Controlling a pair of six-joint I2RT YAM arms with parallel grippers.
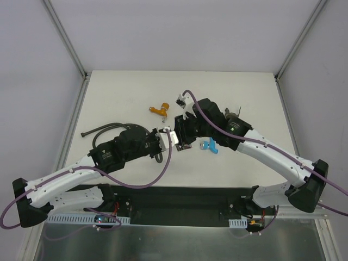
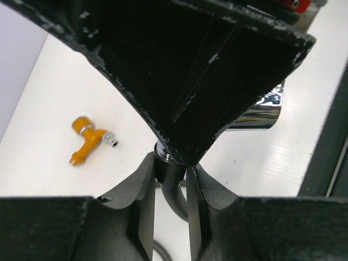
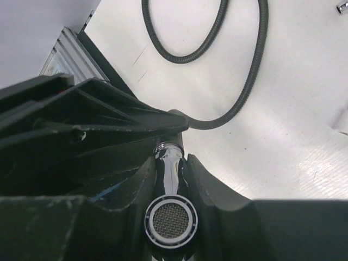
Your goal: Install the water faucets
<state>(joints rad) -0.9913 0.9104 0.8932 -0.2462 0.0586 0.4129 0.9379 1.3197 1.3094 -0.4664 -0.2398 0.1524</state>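
My right gripper (image 1: 179, 139) (image 3: 169, 163) is shut on the shiny chrome faucet (image 3: 169, 187), whose mesh outlet faces the wrist camera. My left gripper (image 1: 163, 141) (image 2: 172, 166) is shut on the end fitting of the dark flexible hose (image 2: 173, 187) and holds it against the chrome faucet's (image 2: 261, 111) threaded end, above the table's middle. The orange-brass faucet (image 1: 159, 110) (image 2: 89, 138) lies on the table behind the grippers. The blue faucet (image 1: 209, 145) lies just right of the right gripper. The dark grey-brown faucet (image 1: 234, 114) lies behind the right arm.
The hose (image 1: 103, 130) (image 3: 239, 98) loops over the table to the left, behind the left arm. A white elbow fitting (image 1: 182, 100) sits by the orange faucet. The table's black front edge (image 1: 179, 196) runs between the arm bases.
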